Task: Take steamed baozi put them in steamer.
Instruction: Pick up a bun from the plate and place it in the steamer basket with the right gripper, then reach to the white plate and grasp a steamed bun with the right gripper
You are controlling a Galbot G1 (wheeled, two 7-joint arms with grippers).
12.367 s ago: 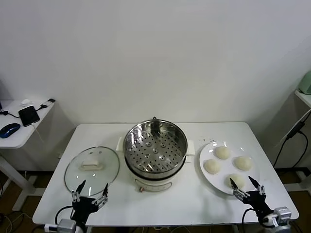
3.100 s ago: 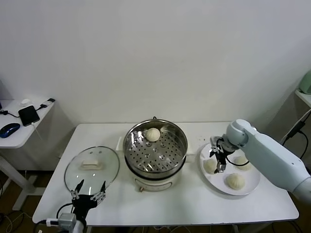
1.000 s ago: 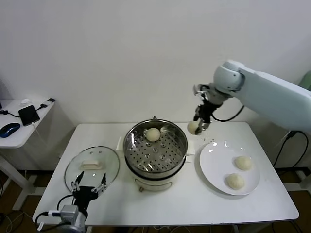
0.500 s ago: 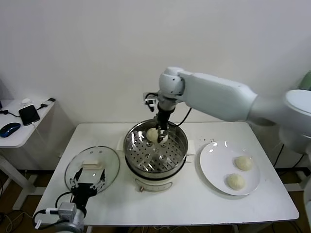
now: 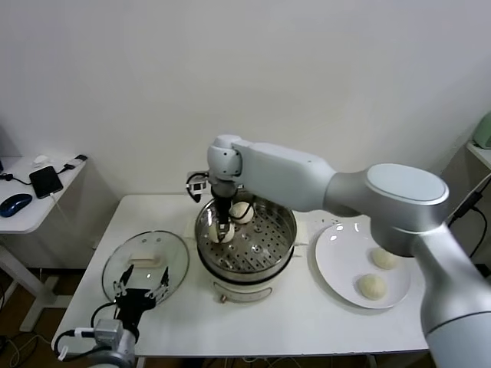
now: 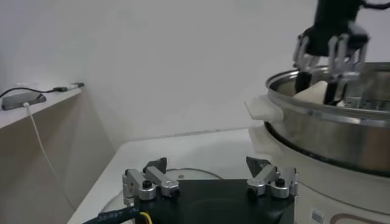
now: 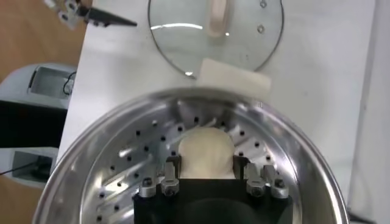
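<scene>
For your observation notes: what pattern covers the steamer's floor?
Rows of small round holes in the steamer floor, clearest in the right wrist view.

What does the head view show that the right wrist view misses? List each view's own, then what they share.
Only the head view shows the white plate with two baozi on it, the bun at the back of the steamer, and the side table with a phone.

Only the right wrist view shows, from above, the right gripper closed on a baozi low over the perforated floor.

Both show the steamer, the glass lid and the left gripper, open near the lid.
</scene>
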